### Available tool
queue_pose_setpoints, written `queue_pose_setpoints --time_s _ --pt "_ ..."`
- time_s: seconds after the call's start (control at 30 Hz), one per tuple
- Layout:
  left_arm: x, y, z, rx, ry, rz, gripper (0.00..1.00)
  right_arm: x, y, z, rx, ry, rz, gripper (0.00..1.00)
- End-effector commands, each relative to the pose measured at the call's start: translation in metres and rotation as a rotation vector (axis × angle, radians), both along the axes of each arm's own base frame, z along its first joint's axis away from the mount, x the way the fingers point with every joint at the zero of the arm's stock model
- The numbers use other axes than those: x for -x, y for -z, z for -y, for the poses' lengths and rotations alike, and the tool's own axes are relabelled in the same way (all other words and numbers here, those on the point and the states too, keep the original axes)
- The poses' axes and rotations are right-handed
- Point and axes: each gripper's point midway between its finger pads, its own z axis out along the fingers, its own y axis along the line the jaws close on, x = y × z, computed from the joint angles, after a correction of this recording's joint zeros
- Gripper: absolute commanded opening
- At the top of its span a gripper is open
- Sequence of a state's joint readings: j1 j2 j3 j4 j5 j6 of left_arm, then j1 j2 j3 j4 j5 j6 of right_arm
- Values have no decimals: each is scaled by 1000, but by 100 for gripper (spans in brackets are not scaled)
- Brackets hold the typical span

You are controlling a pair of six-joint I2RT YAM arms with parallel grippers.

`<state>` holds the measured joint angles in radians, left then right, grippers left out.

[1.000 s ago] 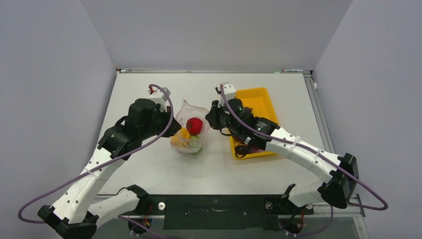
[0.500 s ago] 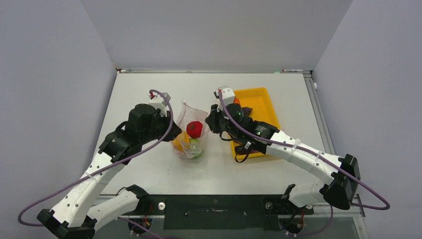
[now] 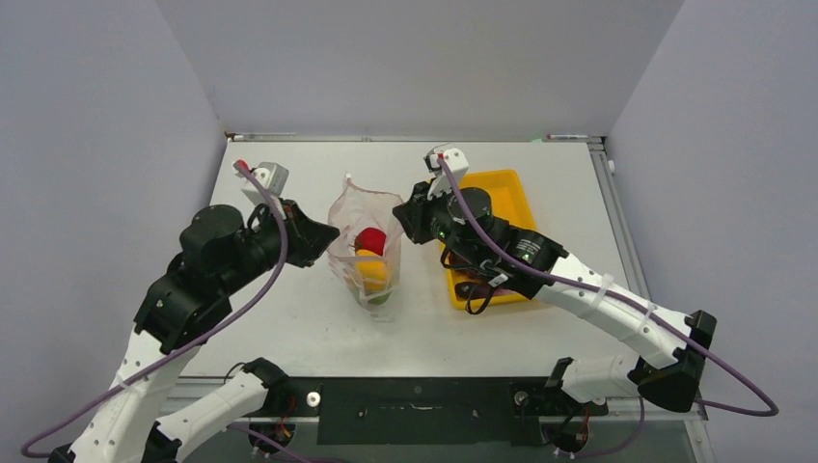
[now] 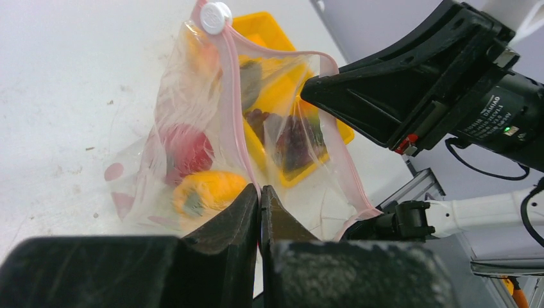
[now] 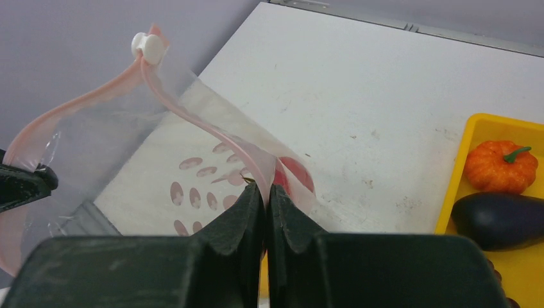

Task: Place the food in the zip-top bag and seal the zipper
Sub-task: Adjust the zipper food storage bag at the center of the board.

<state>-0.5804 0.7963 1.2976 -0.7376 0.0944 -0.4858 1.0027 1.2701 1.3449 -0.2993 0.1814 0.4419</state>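
The clear zip-top bag [image 3: 365, 246] hangs lifted between both grippers, mouth open. Its pinkish-red zipper [image 4: 232, 102] carries a white slider [image 4: 215, 17], also in the right wrist view [image 5: 147, 45]. My left gripper [image 4: 260, 190] is shut on the zipper's left side, my right gripper [image 5: 263, 188] on its right side. Inside the bag lie a red piece [image 3: 370, 239], an orange-yellow piece [image 3: 373, 270] and a green piece [image 3: 378, 295]. The orange pumpkin [image 5: 501, 166] and dark purple eggplant [image 5: 499, 220] lie in the yellow tray [image 3: 511, 198]; the grape cluster [image 4: 296, 138] shows through the bag.
The yellow tray sits right of the bag, partly under my right arm [image 3: 540, 270]. My left arm [image 3: 207, 265] reaches in from the left. Grey walls close in the white table [image 3: 289, 328] on three sides.
Both grippers have lifted the bag and pulled its mouth apart. My left arm has risen. The food has slid lower in the bag.
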Motion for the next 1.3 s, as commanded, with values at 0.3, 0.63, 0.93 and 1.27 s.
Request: queue_pose_setpoints --time_s 0.3,0.63,0.93,1.27 --pt "-25 92 13 -80 -27 -172 0 -13 85 -6 136 43 -95 5" --pt "1 -26 -2 43 3 100 0 2 -27 1 -10 26 59 5" --pt "-18 64 2 -50 -47 -71 0 -4 39 -5 88 43 -18 5" --pt "-4 9 0 10 -5 27 0 -1 -1 -5 31 28 29 5"
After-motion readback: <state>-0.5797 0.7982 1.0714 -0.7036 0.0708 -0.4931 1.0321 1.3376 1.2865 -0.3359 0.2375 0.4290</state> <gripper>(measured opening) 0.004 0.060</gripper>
